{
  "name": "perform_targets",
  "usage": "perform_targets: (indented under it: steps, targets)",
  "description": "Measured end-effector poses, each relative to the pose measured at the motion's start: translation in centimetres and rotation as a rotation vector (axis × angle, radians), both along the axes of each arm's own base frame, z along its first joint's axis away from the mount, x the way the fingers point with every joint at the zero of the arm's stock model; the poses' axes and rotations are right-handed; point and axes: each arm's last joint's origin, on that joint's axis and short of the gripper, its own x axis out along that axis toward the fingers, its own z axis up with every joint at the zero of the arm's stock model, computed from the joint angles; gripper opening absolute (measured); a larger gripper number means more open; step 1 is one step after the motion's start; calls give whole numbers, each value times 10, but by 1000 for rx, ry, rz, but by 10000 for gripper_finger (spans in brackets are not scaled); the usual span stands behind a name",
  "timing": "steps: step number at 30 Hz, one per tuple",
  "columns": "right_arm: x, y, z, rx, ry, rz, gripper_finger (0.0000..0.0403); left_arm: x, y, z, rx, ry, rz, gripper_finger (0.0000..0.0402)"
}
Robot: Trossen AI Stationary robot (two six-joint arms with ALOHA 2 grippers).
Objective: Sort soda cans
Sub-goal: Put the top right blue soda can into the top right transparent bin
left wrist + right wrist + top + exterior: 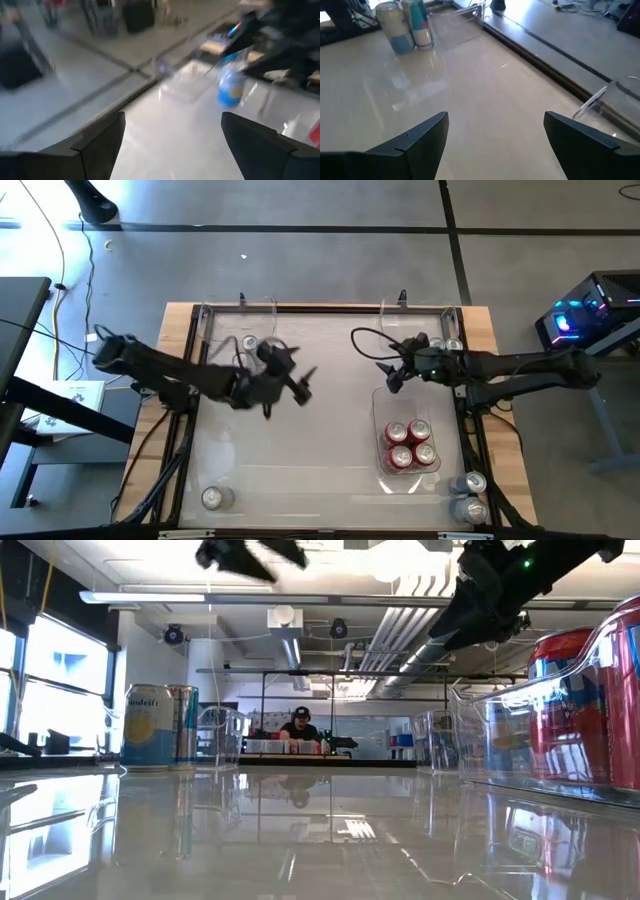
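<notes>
Four red cans (pixel 408 445) sit grouped in the right bin (pixel 380 405), clearly the red pile. Other cans (pixel 471 493) wait at the table's corners. Both grippers hover above the table, left gripper (pixel 292 380) and right gripper (pixel 392 372), jaws spread and empty.

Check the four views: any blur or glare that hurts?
Left wrist view: motion-smeared, only a blue can is readable. Low view: glossy tabletop mirrors the room, ceiling lights flare. Right wrist view: sharp. High view: sharp, red cans distinct.
</notes>
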Motion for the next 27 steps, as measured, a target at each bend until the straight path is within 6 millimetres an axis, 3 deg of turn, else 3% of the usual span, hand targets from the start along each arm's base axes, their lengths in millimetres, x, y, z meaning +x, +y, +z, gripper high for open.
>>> perform_targets:
  steps: [3, 6, 11, 14, 19, 27]
  targets:
    - [-4, -5, 5, 60, -4, -94, 322, -13, 20, -1, -88, 46, 53, 323]
    - [-13, -14, 31, 103, 78, -194, 322, -16, 29, -7, -124, 85, 99, 323]
    - [-30, -30, 80, 206, 338, -258, 322, 2, 25, -25, -124, 112, 92, 323]
    - [-33, -42, 96, 249, 511, -274, 322, 19, 19, -41, -106, 125, 69, 323]
    - [-29, -73, 92, 370, 747, -387, 322, 44, 4, -69, -86, 133, 23, 323]
    - [-26, -107, 56, 456, 993, -171, 322, 54, -25, -99, -100, 156, -21, 323]
